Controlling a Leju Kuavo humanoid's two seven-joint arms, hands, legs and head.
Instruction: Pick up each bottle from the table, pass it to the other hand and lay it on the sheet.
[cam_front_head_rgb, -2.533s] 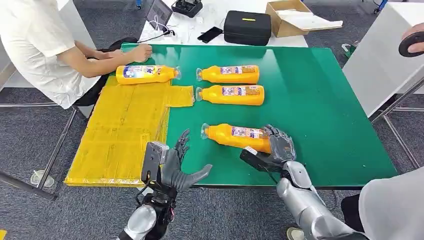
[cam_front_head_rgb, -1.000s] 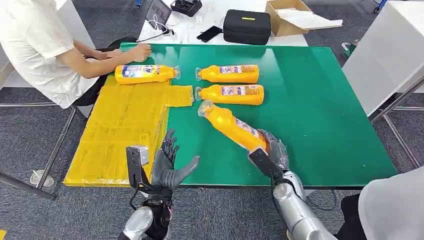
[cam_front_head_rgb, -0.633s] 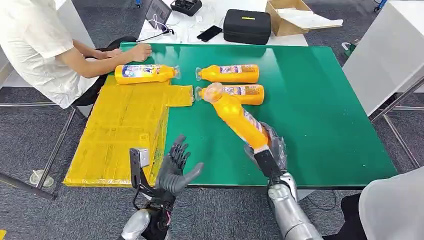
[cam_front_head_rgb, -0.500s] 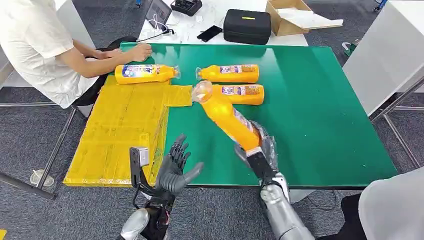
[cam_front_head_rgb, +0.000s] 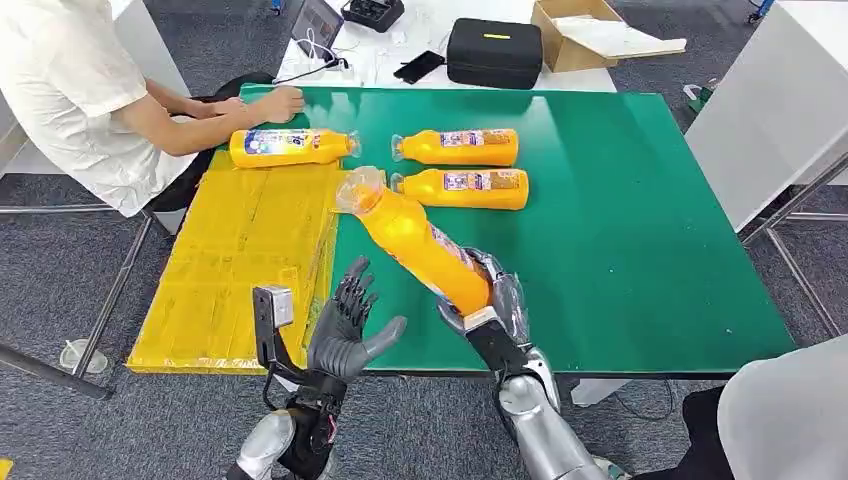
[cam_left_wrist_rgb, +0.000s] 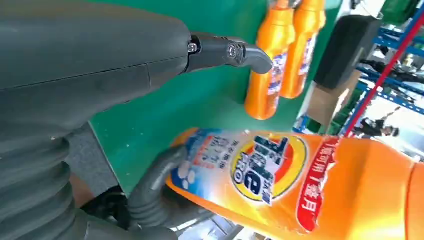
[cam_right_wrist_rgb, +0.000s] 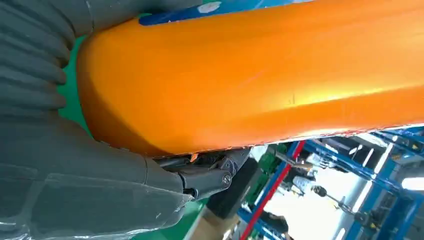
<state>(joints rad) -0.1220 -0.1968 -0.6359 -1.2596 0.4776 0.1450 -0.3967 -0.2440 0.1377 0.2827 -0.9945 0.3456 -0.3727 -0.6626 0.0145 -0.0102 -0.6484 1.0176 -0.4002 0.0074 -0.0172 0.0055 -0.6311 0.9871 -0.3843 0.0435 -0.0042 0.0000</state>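
A green table is set on grey carpet, with a white desk behind it bearing a black case and an open cardboard box. At the far left a seated person rests a hand at the table's corner. A yellow sheet is spread over the table's left part, and one orange bottle on the sheet is lying across its far edge. Beside the sheet's near corner the left hand is held palm-up with its fingers spread and nothing in it. Just to its right the held bottle is raised off the table on a slant, cap end leaning toward the sheet, its base gripped by the right hand. Two more bottles are lying side by side on the bare green further back.

The step in hand is judged to be the handover. It would be done well if the bottle's body were brought down into the waiting palm and the left fingers closed around its middle before the right hand's grip is released. The body looks smooth, so a firm wrap is advised.
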